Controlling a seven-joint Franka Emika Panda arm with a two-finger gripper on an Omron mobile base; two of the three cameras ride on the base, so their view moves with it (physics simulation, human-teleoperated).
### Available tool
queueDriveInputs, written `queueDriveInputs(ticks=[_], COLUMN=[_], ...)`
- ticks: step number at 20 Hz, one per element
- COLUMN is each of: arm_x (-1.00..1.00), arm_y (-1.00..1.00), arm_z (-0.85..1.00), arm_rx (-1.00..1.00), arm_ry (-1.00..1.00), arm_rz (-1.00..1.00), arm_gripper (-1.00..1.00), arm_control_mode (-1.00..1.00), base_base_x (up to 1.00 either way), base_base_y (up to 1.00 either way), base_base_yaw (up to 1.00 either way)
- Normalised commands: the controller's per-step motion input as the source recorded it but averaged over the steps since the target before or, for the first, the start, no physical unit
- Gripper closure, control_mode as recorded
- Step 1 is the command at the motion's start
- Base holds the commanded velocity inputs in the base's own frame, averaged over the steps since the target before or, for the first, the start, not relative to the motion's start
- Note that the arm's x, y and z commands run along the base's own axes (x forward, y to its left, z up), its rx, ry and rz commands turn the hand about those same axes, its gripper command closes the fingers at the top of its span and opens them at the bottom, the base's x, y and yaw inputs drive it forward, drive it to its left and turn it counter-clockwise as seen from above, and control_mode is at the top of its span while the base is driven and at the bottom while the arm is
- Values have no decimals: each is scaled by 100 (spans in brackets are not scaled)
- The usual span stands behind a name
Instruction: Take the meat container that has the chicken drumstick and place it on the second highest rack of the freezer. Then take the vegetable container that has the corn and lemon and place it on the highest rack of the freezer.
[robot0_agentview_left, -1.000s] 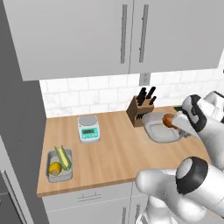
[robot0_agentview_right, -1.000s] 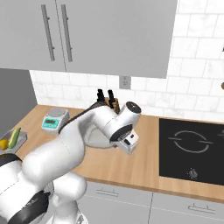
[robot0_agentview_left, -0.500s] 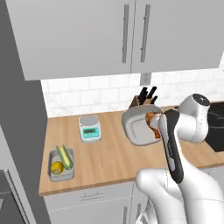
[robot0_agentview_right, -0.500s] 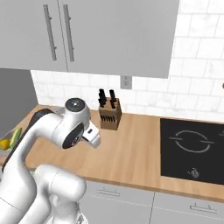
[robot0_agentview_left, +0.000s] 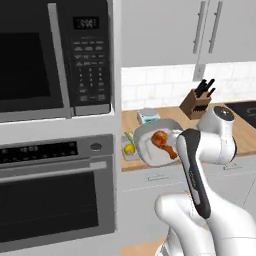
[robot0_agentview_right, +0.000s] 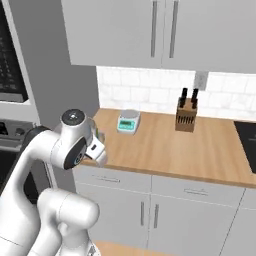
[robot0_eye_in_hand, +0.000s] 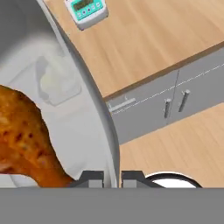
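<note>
End effector (robot0_eye_in_hand: 112, 177) clamps meat container (robot0_eye_in_hand: 94, 118) | oven (robot0_agentview_left: 55, 192) just beside

The tabletop (robot0_agentview_right: 165, 145) is mostly bare wood, open between the scale (robot0_agentview_right: 128, 121) and the knife block (robot0_agentview_right: 186, 115), which both stand back by the tiled wall. At its left end a tall grey wall panel (robot0_agentview_right: 55, 75) closes off that side. Beyond it the microwave (robot0_agentview_left: 55, 55) and oven (robot0_agentview_left: 55, 200) fronts stand flush. The tool (robot0_eye_in_hand: 111, 178) carries the meat container (robot0_agentview_left: 150, 145) off the tabletop's front edge, just beside the corn tray (robot0_agentview_left: 129, 148).
</note>
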Motion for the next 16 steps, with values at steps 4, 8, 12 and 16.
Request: queueDriveInputs(ticks=[4, 8, 12, 16], arm_x=[0, 0, 0, 0], arm_y=[0, 0, 0, 0], arm_z=[0, 0, 0, 0], arm_rx=[0, 0, 0, 0], arm_ry=[0, 0, 0, 0], arm_rz=[0, 0, 0, 0], arm_gripper=[100, 100, 100, 100], arm_control_mode=[100, 100, 100, 100], base_base_x=[-76, -4, -5, -11], base_base_y=[100, 100, 100, 100], base_base_yaw=[16, 21, 26, 32])
